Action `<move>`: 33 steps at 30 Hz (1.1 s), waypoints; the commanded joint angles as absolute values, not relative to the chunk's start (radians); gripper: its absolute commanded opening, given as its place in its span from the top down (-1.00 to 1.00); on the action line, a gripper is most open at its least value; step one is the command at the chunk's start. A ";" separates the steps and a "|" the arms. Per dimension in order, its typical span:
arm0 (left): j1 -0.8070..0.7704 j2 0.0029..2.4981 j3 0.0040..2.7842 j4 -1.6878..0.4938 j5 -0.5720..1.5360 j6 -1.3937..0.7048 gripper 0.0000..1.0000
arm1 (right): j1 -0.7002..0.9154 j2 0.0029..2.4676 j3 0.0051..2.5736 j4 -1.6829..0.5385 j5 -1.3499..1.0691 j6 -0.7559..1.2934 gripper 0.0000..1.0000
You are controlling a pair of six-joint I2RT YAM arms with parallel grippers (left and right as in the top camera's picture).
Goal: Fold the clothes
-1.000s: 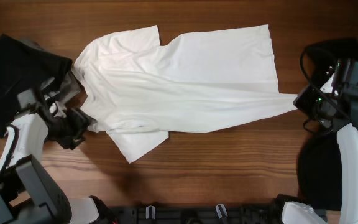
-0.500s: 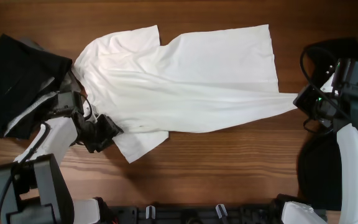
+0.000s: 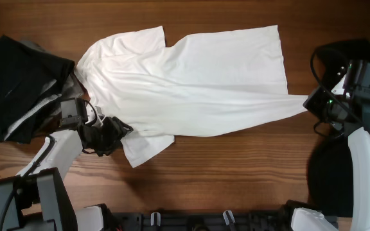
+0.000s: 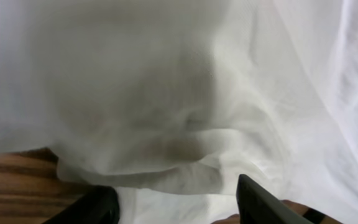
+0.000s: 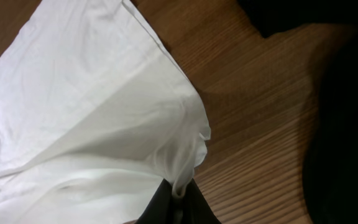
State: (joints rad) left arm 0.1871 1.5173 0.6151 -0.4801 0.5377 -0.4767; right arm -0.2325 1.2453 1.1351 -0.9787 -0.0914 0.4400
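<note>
1. Since a second ago the left arm has swung in from beside the dark heap, and the left pincer (image 3: 121, 128) now sits at the near edge of the white cloth, by the lower sleeve; the right arm and the shirt's outline have kept their places
2. Plain, thin and soft, the white T-shirt (image 3: 191, 83) lies spread lengthwise on the surface (image 3: 236, 173), with its collar end to the left and its hem to the right. One short sleeve points to the far edge and the other to the near edge
3. Long shallow creases run across the shirt's body and draw together at the right, where the hem corner is pulled out into a narrow point
4. In the left wrist view the left pincer's two dark fingers (image 4: 263, 199) stand spread. A soft rolled fold of the white cloth lies between them, and it is sheer enough for grey shadow to show through
5. The right pincer (image 3: 310, 102) is pressed together on that drawn-out hem corner. In the right wrist view its dark fingers (image 5: 160, 208) pinch the tip, and the cloth fans up from them in smooth pleats with a stitched edge
6. The surface is brown wood with fine, straight, striped grain
7. A matte black garment (image 3: 18, 83) lies crumpled at the left edge, just beside the shirt's collar end, with bits of grey and pale cloth showing at its side
</note>
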 commanded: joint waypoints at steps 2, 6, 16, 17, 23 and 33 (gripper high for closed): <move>0.187 1.569 0.554 -0.558 0.486 -0.433 -0.28 | -0.235 1.248 1.148 -0.973 -0.066 0.422 0.91; 0.187 1.564 0.554 -0.617 0.498 -0.411 -0.25 | -0.235 1.248 1.148 -0.967 -0.066 0.426 0.91; 0.214 1.512 0.554 -0.663 0.490 -0.414 -0.07 | -0.235 1.248 1.148 -0.968 -0.067 0.427 0.90; 0.214 1.513 0.553 -0.663 0.479 -0.426 0.02 | -0.235 1.248 1.148 -0.968 -0.067 0.427 0.91; 0.213 1.521 0.553 -0.604 0.410 -0.484 0.40 | -0.235 1.248 1.148 -0.965 -0.067 0.427 0.91; 0.271 1.444 0.661 -0.764 0.528 -0.412 0.92 | -0.235 1.220 1.151 -0.987 -0.066 0.441 0.92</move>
State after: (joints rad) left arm 0.2241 1.5005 0.5869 -0.6739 0.5125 -0.4572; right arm -0.2325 1.2453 1.1347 -0.9680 -0.0914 0.4438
